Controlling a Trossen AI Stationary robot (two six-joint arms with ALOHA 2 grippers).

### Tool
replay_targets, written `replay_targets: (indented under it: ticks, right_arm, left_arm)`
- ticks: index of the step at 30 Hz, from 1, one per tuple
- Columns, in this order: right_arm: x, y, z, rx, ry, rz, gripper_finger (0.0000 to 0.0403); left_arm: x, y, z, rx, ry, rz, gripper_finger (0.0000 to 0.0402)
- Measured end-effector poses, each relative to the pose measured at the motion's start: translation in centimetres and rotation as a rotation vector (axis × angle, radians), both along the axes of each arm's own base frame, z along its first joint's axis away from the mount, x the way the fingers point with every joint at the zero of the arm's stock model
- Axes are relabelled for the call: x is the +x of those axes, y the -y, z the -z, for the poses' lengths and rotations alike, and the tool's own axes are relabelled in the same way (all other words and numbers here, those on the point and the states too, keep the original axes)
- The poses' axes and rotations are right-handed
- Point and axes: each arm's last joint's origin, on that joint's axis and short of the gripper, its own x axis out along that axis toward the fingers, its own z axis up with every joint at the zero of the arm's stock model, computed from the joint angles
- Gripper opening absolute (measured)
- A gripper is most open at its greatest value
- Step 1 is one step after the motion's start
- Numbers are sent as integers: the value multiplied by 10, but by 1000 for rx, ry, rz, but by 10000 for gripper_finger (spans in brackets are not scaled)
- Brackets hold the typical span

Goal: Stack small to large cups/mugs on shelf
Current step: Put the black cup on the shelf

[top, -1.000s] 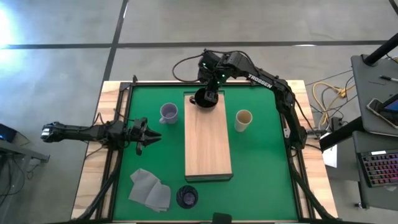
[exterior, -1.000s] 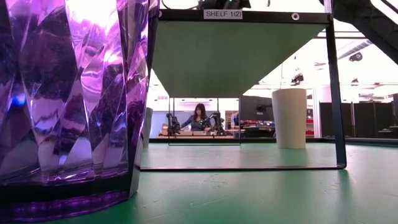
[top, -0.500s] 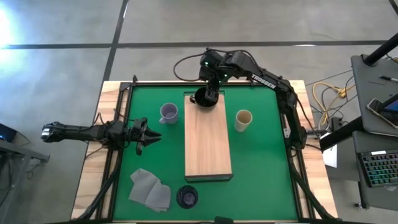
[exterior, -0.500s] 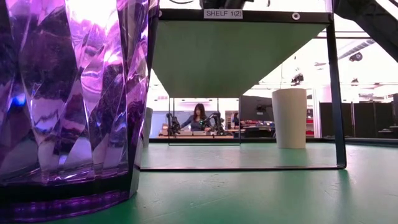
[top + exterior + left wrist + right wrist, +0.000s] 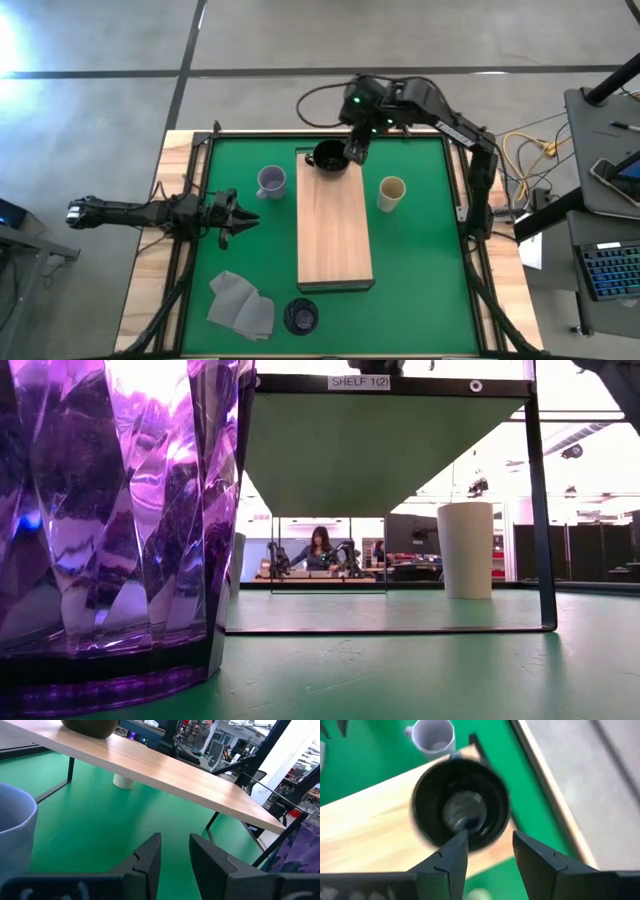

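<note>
The black mug (image 5: pixel 328 157) stands upright on the far end of the wooden shelf (image 5: pixel 335 230); the right wrist view looks down into the black mug (image 5: pixel 462 812). My right gripper (image 5: pixel 356 150) (image 5: pixel 490 850) is open, just right of and above the mug, clear of it. The lavender mug (image 5: pixel 271 181) stands on the mat left of the shelf, and the beige cup (image 5: pixel 391 192) stands to the shelf's right. The purple tumbler (image 5: pixel 301 316) (image 5: pixel 120 520) stands near the near edge. My left gripper (image 5: pixel 232 215) (image 5: pixel 175 855) waits open, left of the lavender mug.
A grey folded cloth (image 5: pixel 241 304) lies on the green mat (image 5: pixel 420 270) near the tumbler. The shelf stands on thin dark legs (image 5: pixel 543 510), with open room beneath it. The mat's wooden frame (image 5: pixel 165 180) borders the work area. A person sits far off in the room behind.
My right gripper has moved from directly over the black mug toward the table's right edge, and now stands beside the mug's right rim. The mug has stayed upright on the shelf's far end.
</note>
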Motion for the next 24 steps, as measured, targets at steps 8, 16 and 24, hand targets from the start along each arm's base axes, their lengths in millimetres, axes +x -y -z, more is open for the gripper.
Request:
replay_targets:
  ticks: [8,16,24]
  right_arm:
    - [-2,-55,-4,84,-18,184,81]
    - [41,-91,12,94,100,178,12]
    - [57,-104,48,47,-57,205,12]
  left_arm:
    - [0,0,0,0,0,0,87]
    - [0,0,0,0,0,0,87]
    - [0,0,0,0,-1,0,87]
